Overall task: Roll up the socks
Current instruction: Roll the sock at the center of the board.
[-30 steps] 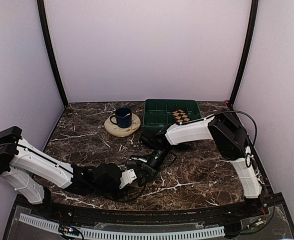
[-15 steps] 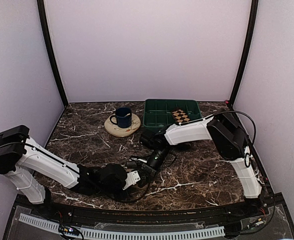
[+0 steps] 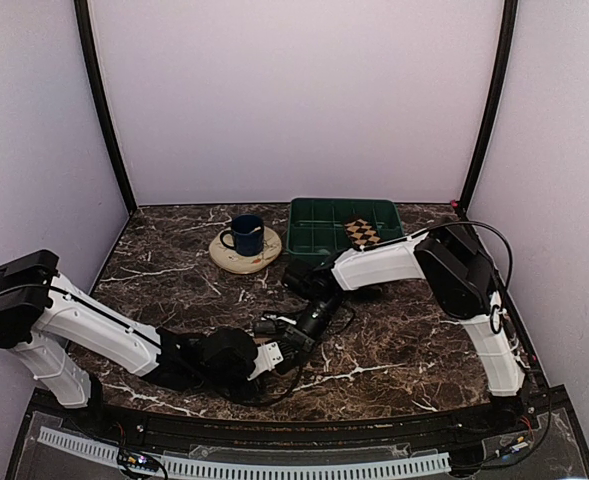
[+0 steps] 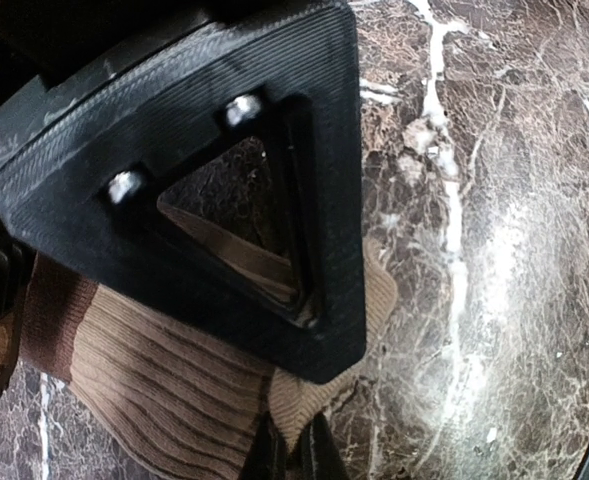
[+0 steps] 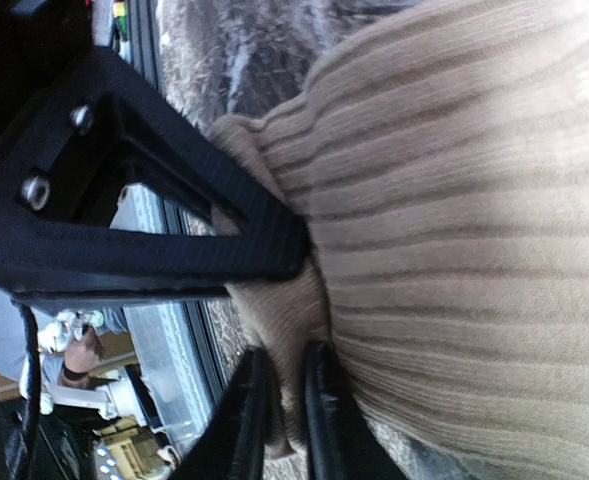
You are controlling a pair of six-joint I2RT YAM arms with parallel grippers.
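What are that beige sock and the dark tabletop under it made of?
The sock looks like soft ribbed knit fabric, matte tan: fine parallel ridges show. The tabletop looks like polished dark marble, or a marble-print laminate: white veins and a glossy glare, but the pictures cannot tell which.

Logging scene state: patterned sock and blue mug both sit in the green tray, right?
No. The mug stands on the round plate left of the green tray; only the patterned sock lies in the tray. Top view shows it.
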